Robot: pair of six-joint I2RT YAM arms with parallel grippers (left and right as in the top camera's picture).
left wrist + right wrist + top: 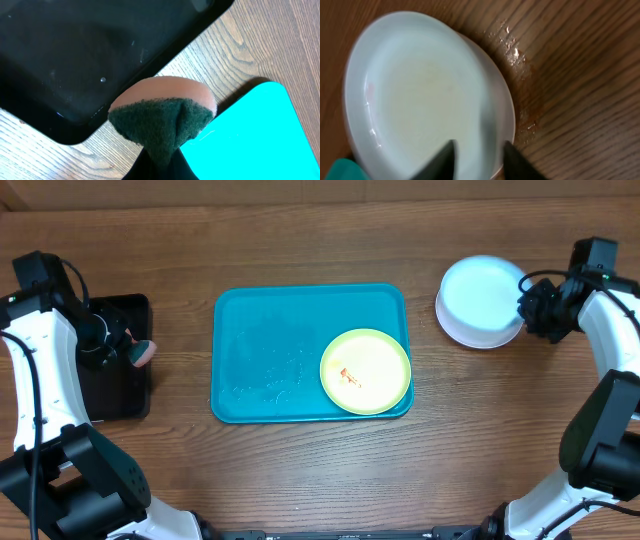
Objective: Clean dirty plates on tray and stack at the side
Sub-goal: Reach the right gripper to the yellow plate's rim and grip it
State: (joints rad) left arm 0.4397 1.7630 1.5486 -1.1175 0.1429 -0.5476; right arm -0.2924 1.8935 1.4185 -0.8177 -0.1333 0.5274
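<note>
A yellow-green plate [366, 371] with an orange smear [350, 376] lies in the right half of the turquoise tray [260, 350]. Two pale plates are stacked on the table to the right: a light blue one [482, 292] on a white one [470, 332]. My right gripper [527, 305] is at the stack's right edge. In the right wrist view its jaws [479, 145] stand open astride the rim of the light blue plate [420, 90]. My left gripper [128, 352] is shut on a pink sponge with a green scouring face [160, 115].
A black tray [115, 380] lies at the left, with the sponge hanging just past its right edge. The turquoise tray's corner [255, 135] shows beside the sponge. Wet marks [520, 55] glisten on the wood next to the stack.
</note>
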